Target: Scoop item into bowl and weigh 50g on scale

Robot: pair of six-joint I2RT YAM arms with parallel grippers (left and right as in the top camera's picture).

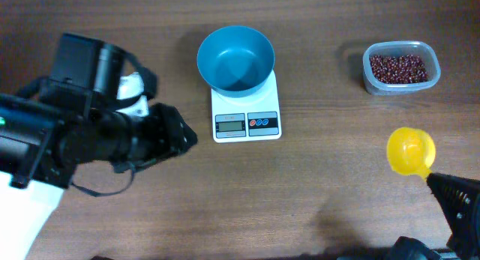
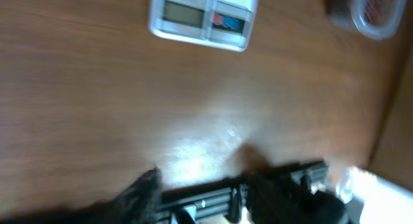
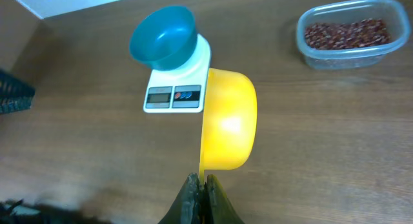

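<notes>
The blue bowl (image 1: 235, 59) stands empty on the white scale (image 1: 246, 122) at the back middle of the table. The reddish-brown beans (image 1: 401, 67) lie in a clear tub at the back right. My right gripper (image 1: 435, 180) is shut on the handle of an empty yellow scoop (image 1: 410, 150), held at the front right, apart from the tub. In the right wrist view the gripper (image 3: 201, 187) pinches the scoop (image 3: 227, 121), with the bowl (image 3: 162, 37), the scale (image 3: 175, 93) and the beans (image 3: 347, 33) beyond. My left gripper (image 2: 206, 188) is open and empty, left of the scale (image 2: 203, 17).
The clear rectangular tub (image 1: 373, 79) holding the beans stands near the table's back right; it also shows in the left wrist view (image 2: 364, 14). The left arm's black body (image 1: 82, 132) covers the left of the table. A dark grid (image 3: 11, 95) is at the right wrist view's left edge.
</notes>
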